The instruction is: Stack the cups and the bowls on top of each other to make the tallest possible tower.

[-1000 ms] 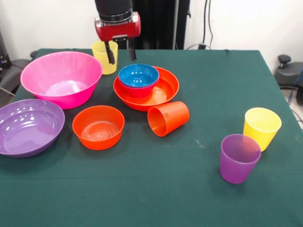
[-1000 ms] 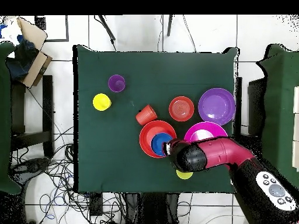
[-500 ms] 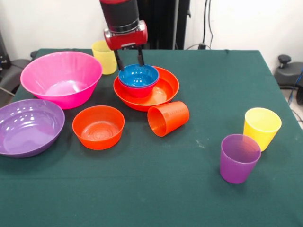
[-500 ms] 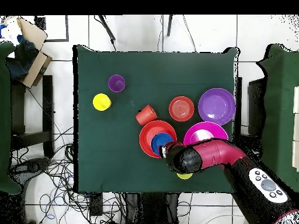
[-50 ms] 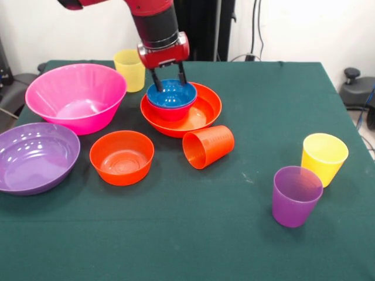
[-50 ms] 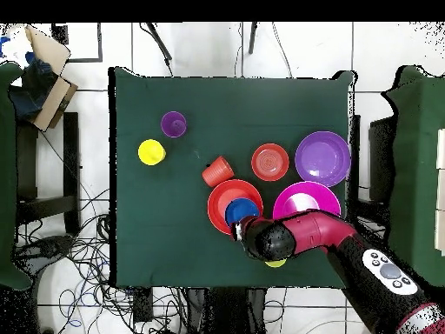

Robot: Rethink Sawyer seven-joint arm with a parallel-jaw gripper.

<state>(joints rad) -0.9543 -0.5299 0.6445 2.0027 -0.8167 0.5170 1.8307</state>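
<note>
My gripper (image 5: 170,86) is open, its fingertips down at the far rim of the small blue bowl (image 5: 171,95). That bowl nests in a pinkish-red bowl (image 5: 173,112), which sits in the wide orange bowl (image 5: 202,114); this is the only pile in view. The big pink bowl (image 5: 76,93) stands empty at the left, with the purple bowl (image 5: 35,155) and small orange bowl (image 5: 122,157) in front of it. An orange cup (image 5: 208,146) lies on its side. A yellow cup (image 5: 324,158) and purple cup (image 5: 296,195) stand upright at the right. Overhead, the arm (image 6: 295,235) hides the gripper.
A second yellow cup (image 5: 130,69) stands upright behind the pink bowl, just left of the arm. The green tablecloth (image 5: 193,234) runs to the table's edges. Other green-covered tables stand on both sides of the table, with cables at the lower left, in the overhead view.
The gripper has moved from beside the back yellow cup over to the blue bowl and come down to its far rim, staying open.
</note>
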